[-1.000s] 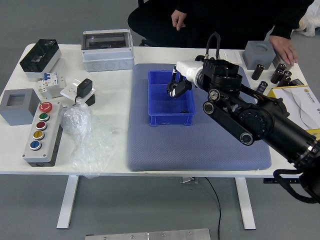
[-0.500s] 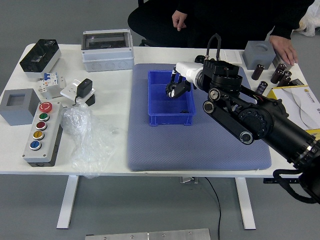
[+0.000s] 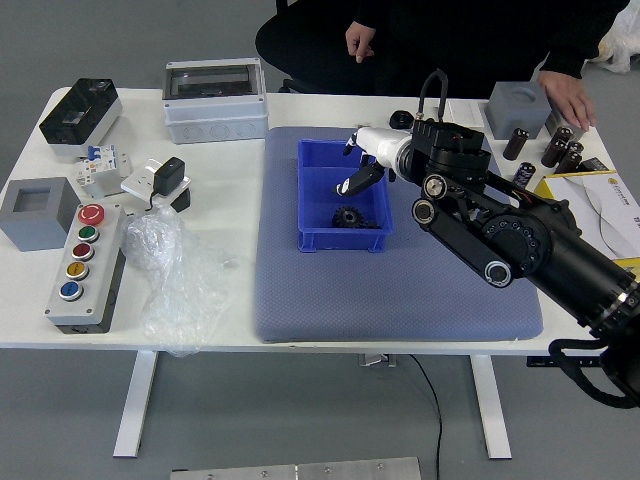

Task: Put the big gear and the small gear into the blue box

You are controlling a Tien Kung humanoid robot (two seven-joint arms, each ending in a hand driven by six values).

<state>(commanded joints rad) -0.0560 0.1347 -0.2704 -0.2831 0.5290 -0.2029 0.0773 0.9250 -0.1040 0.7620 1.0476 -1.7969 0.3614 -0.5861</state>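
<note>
Gears (image 3: 348, 217) lie inside the blue box (image 3: 340, 240), whose walls should stop them rolling off, while the right hand (image 3: 385, 147), fingers apart and empty, hovers above.

Black arm (image 3: 570, 262) — silver-ringed round joints (image 3: 498, 273), looping black cable (image 3: 576, 377) — white hand (image 3: 385, 146) with black fingertips (image 3: 361, 180)

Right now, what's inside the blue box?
In the blue box, near side: a black gear and an unclear dark part. The right hand hides the far right corner.
</note>
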